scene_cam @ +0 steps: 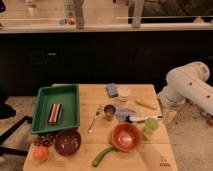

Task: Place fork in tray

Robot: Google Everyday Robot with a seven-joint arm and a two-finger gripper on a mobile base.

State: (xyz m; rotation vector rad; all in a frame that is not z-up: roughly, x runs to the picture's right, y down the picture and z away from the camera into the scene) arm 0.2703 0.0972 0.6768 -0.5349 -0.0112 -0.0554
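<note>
The tray [67,105] sits at the left of the counter [140,160], holding one striped block [55,112] (too blurred to name). The fork [94,120] lies on the counter just right of the tray, outside it, its tines hard to make out. Far right, the gripper [169,117] hangs by the counter's edge under the white arm [187,87], well apart from the fork. I cannot tell whether it is open.

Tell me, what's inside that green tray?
Only a small striped block lies in the tray; the floor under it is hidden. The fork lies outside on the table, and the robot's hand hangs beside the table's right edge.
</note>
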